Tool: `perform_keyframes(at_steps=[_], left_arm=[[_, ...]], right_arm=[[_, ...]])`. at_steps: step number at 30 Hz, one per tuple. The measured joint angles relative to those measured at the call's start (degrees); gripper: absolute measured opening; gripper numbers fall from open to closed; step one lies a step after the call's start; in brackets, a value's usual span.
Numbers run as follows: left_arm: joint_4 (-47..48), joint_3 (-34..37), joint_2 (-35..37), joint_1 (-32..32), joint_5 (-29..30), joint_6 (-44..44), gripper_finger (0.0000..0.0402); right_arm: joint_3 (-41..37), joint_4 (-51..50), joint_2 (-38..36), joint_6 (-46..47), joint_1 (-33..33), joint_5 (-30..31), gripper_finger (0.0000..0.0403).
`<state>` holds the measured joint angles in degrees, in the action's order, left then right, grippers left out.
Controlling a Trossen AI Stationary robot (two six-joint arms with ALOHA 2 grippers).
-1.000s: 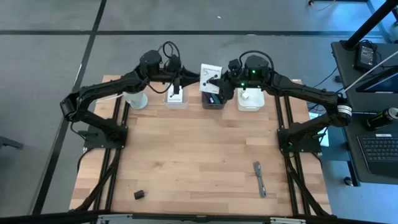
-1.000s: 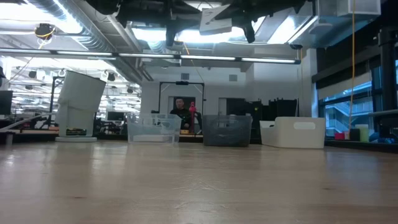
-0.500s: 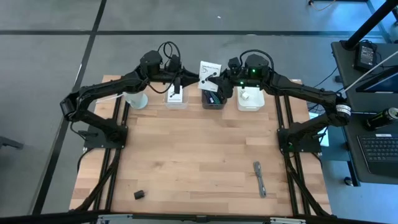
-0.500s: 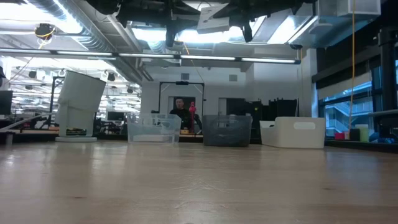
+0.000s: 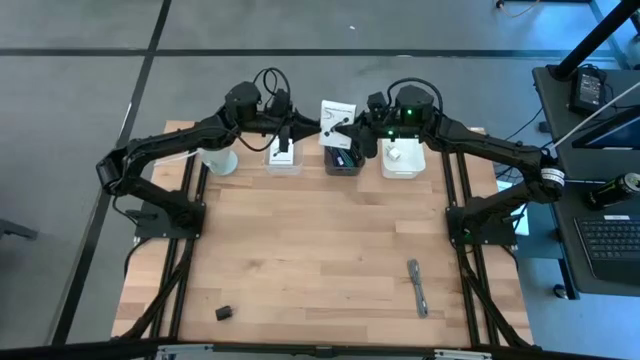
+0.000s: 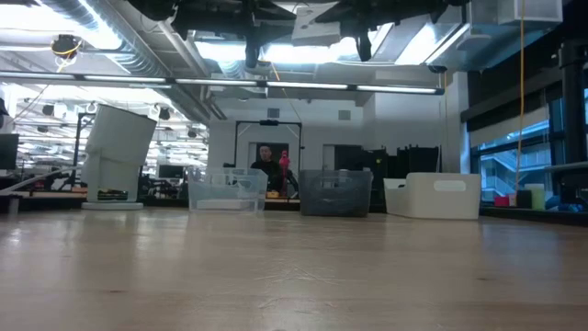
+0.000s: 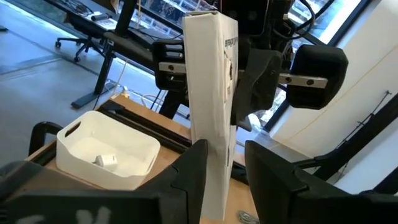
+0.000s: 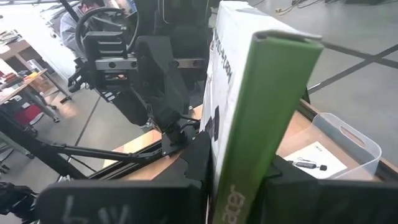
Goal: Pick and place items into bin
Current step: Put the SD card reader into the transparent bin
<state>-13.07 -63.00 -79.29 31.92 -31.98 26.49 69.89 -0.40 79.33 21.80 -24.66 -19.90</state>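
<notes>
A white printed box (image 5: 337,110) with a green side (image 8: 267,106) is held high above the bins at the table's far edge, and it also shows at the top of the low view (image 6: 317,32). My right gripper (image 5: 352,128) (image 8: 239,162) is shut on it. My left gripper (image 5: 318,124) (image 7: 224,152) faces it from the table's left and is open. Its fingers stand on either side of the box's edge (image 7: 214,180), with a gap showing at one finger (image 7: 267,174). A grey tool (image 5: 417,287) and a small black block (image 5: 224,313) lie on the table near its near edge. My right gripper pinches the white box between its two fingers, which lie on the box's two broad faces beside the green side (image 8: 249,168). It comes level from the table's right. The box is lifted clear, its printed broad face turned up. My left gripper has one finger (image 7: 193,168) close against the box; I cannot tell whether it touches.
Along the far edge stand a clear bin (image 5: 283,155) holding a card (image 8: 308,163), a dark grey bin (image 5: 343,160) and a white bin (image 5: 403,158) holding a small white block (image 7: 106,160). A whitish cup (image 5: 218,160) stands left of them. A person shows far behind the table (image 6: 266,161).
In the low view the box has risen slightly, together with my right gripper. Everything on the table has stayed in place.
</notes>
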Motion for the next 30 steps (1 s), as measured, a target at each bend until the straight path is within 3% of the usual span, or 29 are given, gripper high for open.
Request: perform_keyframes(at_steps=[4, 9, 30], left_arm=[[-0.03, 0.00, -0.02, -0.36, 0.81, 0.84, 0.0104], [-0.01, 0.00, 0.02, -1.17, 2.64, -0.62, 0.0104], [-0.37, 0.00, -0.15, -1.07, 8.44, 2.96, 0.0116]], right_arm=[[0.00, 0.02, 0.00, 0.38, 0.13, 2.22, 0.0051], [0.00, 0.05, -0.02, 0.12, -0.05, -1.24, 0.0051], [0.00, -0.05, 0.00, 3.41, -1.10, 1.73, 0.0051]])
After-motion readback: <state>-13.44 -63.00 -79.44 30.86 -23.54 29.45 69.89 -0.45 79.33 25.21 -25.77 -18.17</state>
